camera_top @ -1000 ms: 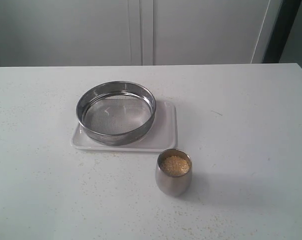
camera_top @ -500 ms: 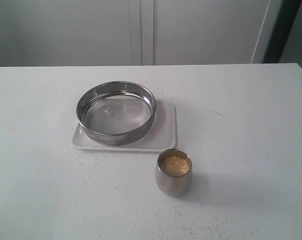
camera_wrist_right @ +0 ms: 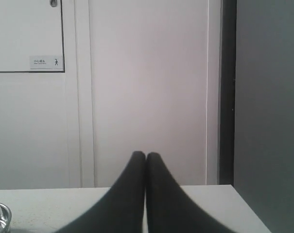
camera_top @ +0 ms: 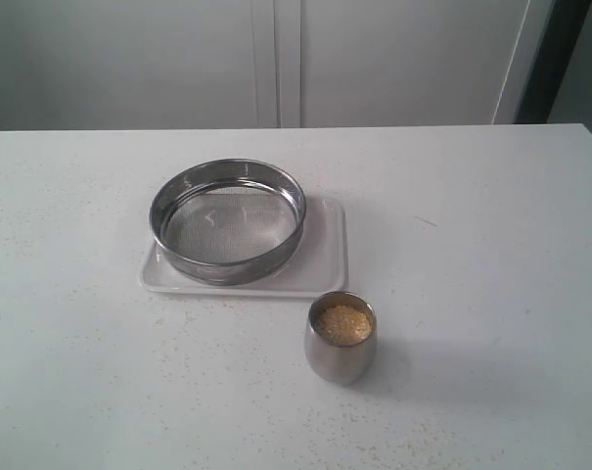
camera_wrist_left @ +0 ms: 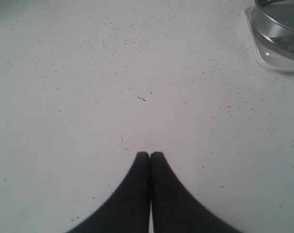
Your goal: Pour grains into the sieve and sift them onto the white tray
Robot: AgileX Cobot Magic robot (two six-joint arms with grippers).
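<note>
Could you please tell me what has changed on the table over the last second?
Nothing has visibly changed. The sieve rests on the white tray as before, and the steel cup holding the grains stands in the same spot, nearer the camera. No arm appears in the exterior view; the wrist views show the left gripper and right gripper shut, holding nothing.
</note>
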